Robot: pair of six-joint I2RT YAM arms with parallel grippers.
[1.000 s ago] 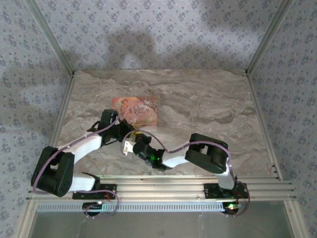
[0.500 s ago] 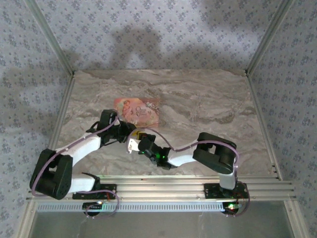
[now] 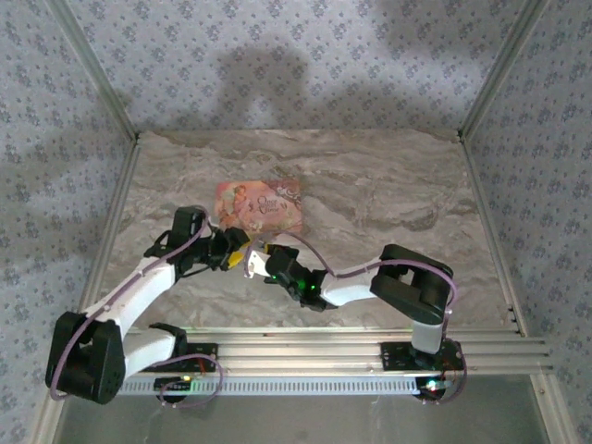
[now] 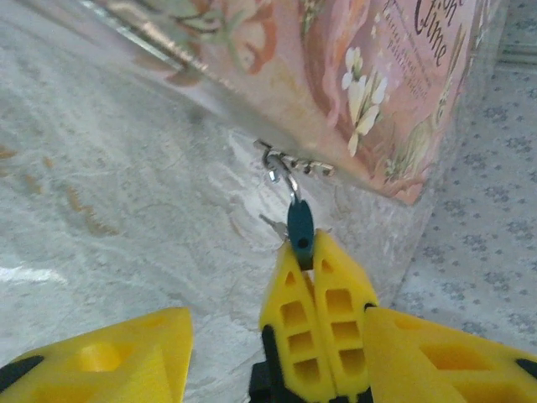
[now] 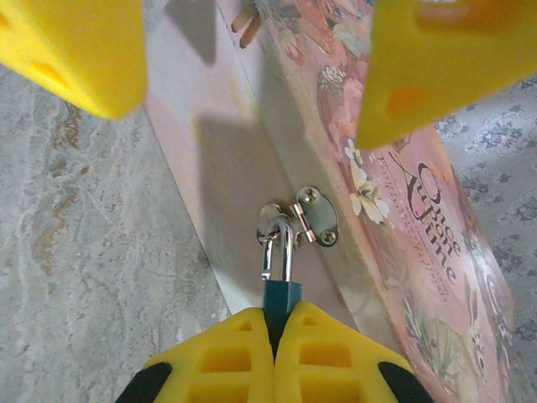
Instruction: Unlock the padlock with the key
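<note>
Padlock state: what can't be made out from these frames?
Right wrist: padlock body and keyhole buried between the shut fingers of the right gripper; key inserted or not, unknown.
Left wrist: same fingers cover it; shackle locked or released, unclear.
Top external: padlock too small, lost where the left gripper meets the right gripper.
Left wrist: pink box title cut by the top edge.

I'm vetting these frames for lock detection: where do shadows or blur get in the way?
Top external: broad, soft arm shadows fall on the back wall. Left wrist: the padlock is fairly sharp, while the near yellow fingers are blurred. Right wrist: a shadow darkens the pink box around the padlock, and the fingers at the top are blurred.
</note>
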